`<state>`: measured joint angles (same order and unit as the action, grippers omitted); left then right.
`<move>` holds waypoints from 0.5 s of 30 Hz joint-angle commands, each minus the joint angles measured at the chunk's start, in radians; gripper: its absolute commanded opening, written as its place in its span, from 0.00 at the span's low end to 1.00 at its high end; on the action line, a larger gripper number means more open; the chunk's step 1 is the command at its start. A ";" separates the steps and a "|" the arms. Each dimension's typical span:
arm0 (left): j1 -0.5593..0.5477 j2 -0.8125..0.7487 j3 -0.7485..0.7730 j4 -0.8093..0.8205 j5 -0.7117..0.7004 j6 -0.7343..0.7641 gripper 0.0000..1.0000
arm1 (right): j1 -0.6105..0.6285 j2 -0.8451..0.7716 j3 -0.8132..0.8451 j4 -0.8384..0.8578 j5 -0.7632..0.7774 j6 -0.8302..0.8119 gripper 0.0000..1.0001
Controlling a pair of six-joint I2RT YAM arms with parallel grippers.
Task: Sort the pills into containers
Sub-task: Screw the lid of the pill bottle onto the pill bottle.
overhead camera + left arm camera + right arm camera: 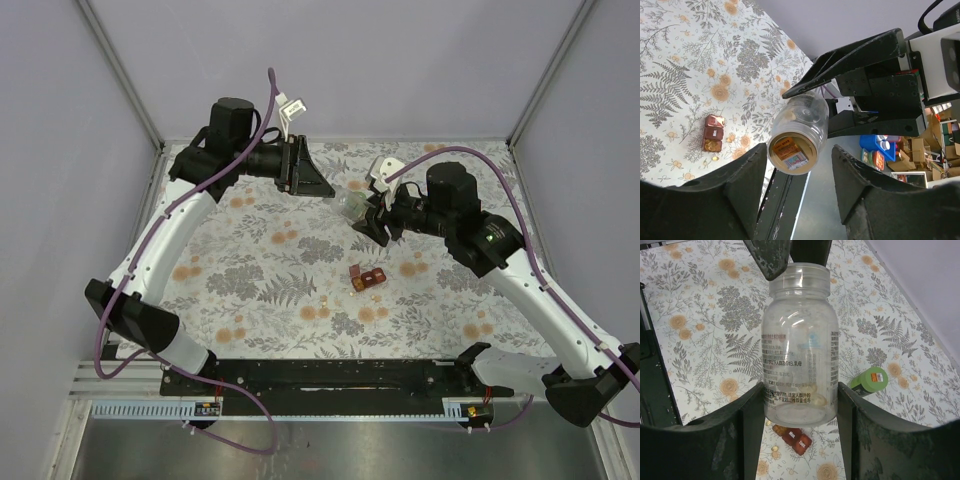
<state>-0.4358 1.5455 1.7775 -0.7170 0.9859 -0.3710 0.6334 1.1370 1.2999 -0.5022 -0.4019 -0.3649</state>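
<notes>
Right end effector [800, 390] is clamped on the clear bottle [800, 340], held in the air over the floral-cloth counter [250, 270], with pale pills [818, 400] lying in the bottle's base. Left end effector [799, 150] has its jaws apart, straddling the bottle's far end, a gap showing on one side. Red pill box [367, 280] lies on the cloth below the right end effector and the green bottle [868, 380] lies beside it; pale walls [350, 60] and metal posts [118, 70] enclose the counter.

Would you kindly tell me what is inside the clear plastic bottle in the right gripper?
A few pale yellowish pills lie near the base of the clear plastic bottle; the rest looks empty. Printed label text veils the middle, so more there could be hidden.
</notes>
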 commanded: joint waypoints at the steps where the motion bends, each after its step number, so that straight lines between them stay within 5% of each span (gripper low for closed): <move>1: -0.012 0.001 0.002 0.001 0.030 -0.013 0.55 | 0.012 -0.011 0.041 0.025 0.032 -0.017 0.00; 7: -0.026 0.005 -0.001 0.001 0.034 0.000 0.47 | 0.014 -0.006 0.047 0.021 0.028 -0.014 0.00; 15: -0.046 0.011 0.008 -0.004 0.109 0.085 0.10 | 0.014 0.001 0.050 0.027 -0.014 0.030 0.00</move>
<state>-0.4416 1.5612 1.7729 -0.7189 0.9913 -0.3378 0.6350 1.1366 1.3048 -0.5274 -0.4011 -0.3622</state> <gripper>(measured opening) 0.463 0.611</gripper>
